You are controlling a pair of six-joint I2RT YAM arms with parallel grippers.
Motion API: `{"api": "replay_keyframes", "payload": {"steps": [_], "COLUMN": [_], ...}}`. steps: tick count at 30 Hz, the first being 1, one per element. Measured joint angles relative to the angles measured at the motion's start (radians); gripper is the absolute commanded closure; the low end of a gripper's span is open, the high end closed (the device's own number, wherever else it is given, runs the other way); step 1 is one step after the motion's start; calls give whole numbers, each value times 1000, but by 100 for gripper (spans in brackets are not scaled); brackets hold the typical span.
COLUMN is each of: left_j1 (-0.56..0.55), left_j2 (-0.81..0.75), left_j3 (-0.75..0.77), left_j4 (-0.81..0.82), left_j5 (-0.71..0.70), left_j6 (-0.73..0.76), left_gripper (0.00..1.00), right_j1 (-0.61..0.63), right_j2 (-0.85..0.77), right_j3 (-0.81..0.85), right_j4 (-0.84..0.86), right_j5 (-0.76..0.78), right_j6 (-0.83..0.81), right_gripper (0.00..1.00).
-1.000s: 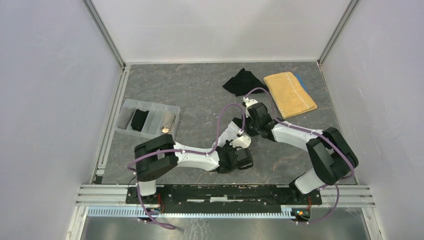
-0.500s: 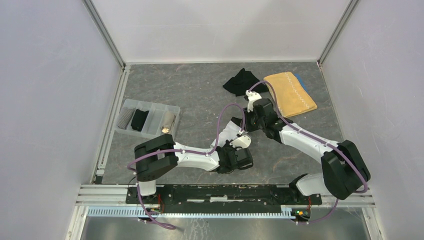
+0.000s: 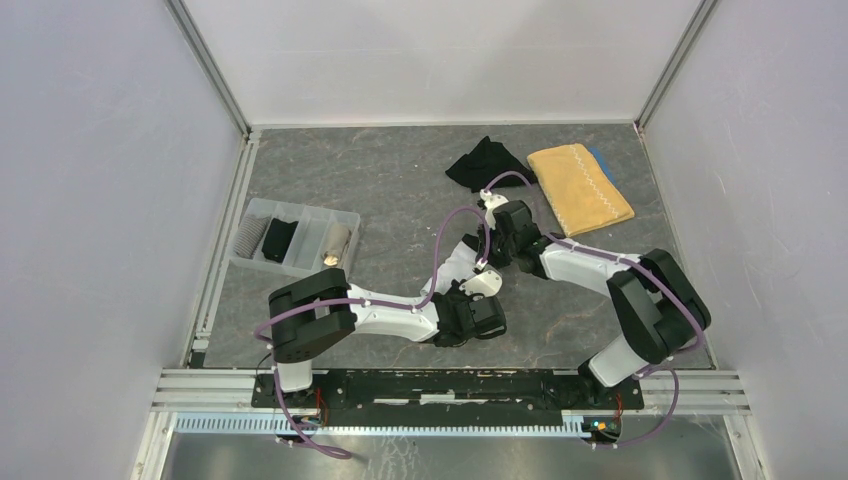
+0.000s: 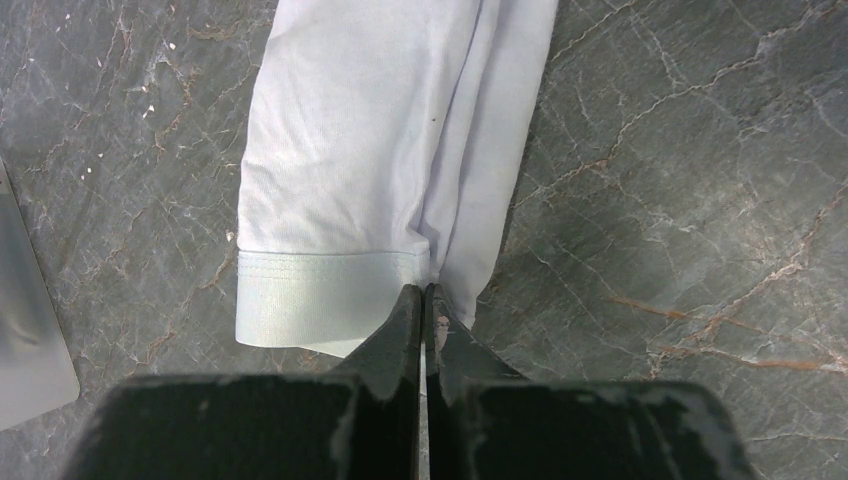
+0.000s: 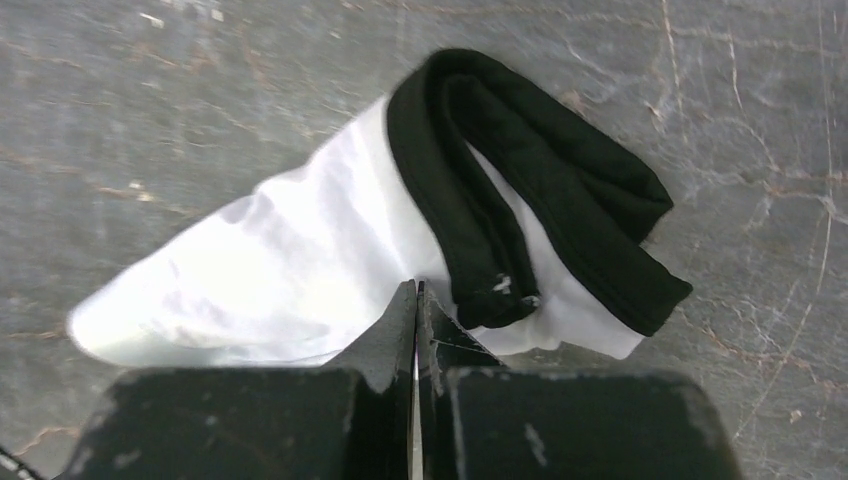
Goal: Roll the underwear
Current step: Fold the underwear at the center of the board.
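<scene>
White underwear (image 3: 461,260) lies on the grey table between my two grippers. In the left wrist view its white hemmed end (image 4: 340,180) is folded lengthwise. My left gripper (image 4: 421,292) is shut with its tips at that hem, a sliver of white cloth between the jaws. In the right wrist view the other end of the underwear (image 5: 300,260) has a black waistband (image 5: 540,190) doubled over. My right gripper (image 5: 416,288) is shut on the white cloth beside that band. From above, the left gripper (image 3: 468,292) and right gripper (image 3: 496,250) sit close together.
A black garment (image 3: 487,163) lies at the back, next to a mustard-yellow towel (image 3: 580,188). A clear divided tray (image 3: 300,213) at the left holds rolled striped, black and beige pieces. Its corner (image 4: 30,350) shows in the left wrist view. Walls enclose the table.
The right arm has shifted a little. Its jaws, open before, are now shut. The left arm has not moved.
</scene>
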Motion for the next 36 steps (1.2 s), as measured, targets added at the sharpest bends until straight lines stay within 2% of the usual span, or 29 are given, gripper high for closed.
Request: {"api": "replay_keyframes", "payload": {"steps": [6, 12, 15, 18, 22, 25, 31, 36], "left_j1": [0, 0, 5, 4, 2, 2, 56, 172], "left_j2": [0, -11, -39, -97, -224, -325, -428, -419], "left_j3": [0, 1, 1, 0, 0, 0, -11, -86], "left_j4": [0, -10, -32, -77, -114, -115, -55, 29], "left_j5": [0, 14, 56, 110, 148, 153, 177, 240], "left_j6": [0, -1, -1, -1, -1, -1, -2, -2], "left_gripper": [98, 87, 77, 71, 68, 73, 97, 98], "right_j1": [0, 0, 0, 0, 0, 0, 0, 0], "right_j2": [61, 67, 71, 74, 78, 79, 82, 82], "right_j3": [0, 0, 0, 0, 0, 0, 0, 0], "right_j4": [-24, -16, -8, 3, 13, 18, 24, 26], "right_j5": [65, 71, 71, 73, 74, 74, 74, 74], "right_j6": [-4, -4, -4, -5, -10, -11, -12, -13], "right_gripper": [100, 100, 100, 100, 100, 100, 100, 100]}}
